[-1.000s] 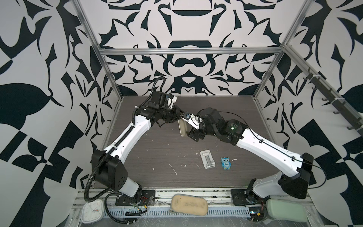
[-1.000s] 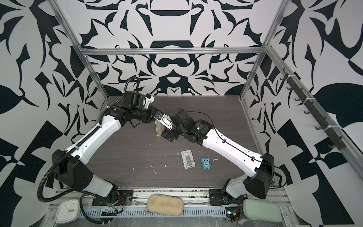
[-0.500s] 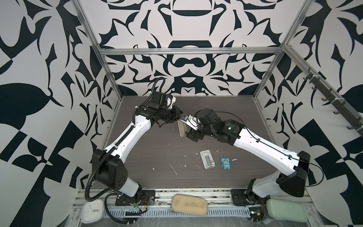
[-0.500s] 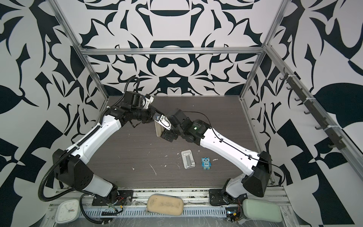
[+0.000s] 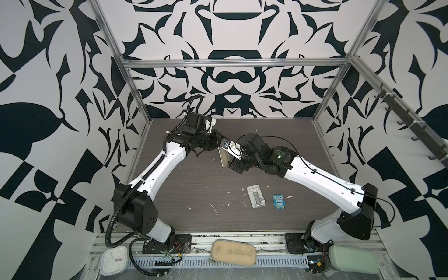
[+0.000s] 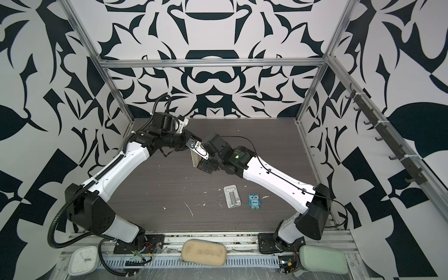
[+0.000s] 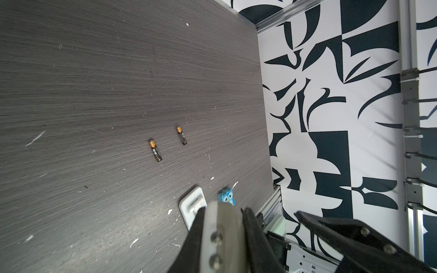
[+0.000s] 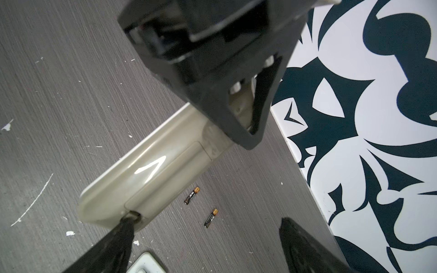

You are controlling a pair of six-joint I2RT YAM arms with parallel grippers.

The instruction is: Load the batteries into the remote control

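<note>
Two pincers, one remote: our left gripper [image 8: 248,132] is clamped tight on one end of the remote control [image 8: 151,175], holding it up above the table [image 8: 59,94], though its black body hides the actual contact from us. Our right gripper [image 8: 205,248] gapes wide and grips nothing, one finger [image 8: 123,229] just touching the notch at the remote's other end. Both batteries [image 7: 156,150] lie loose on the wood, near each other but not touching; we only catch them in the wrist views, both top views hide them.
</note>
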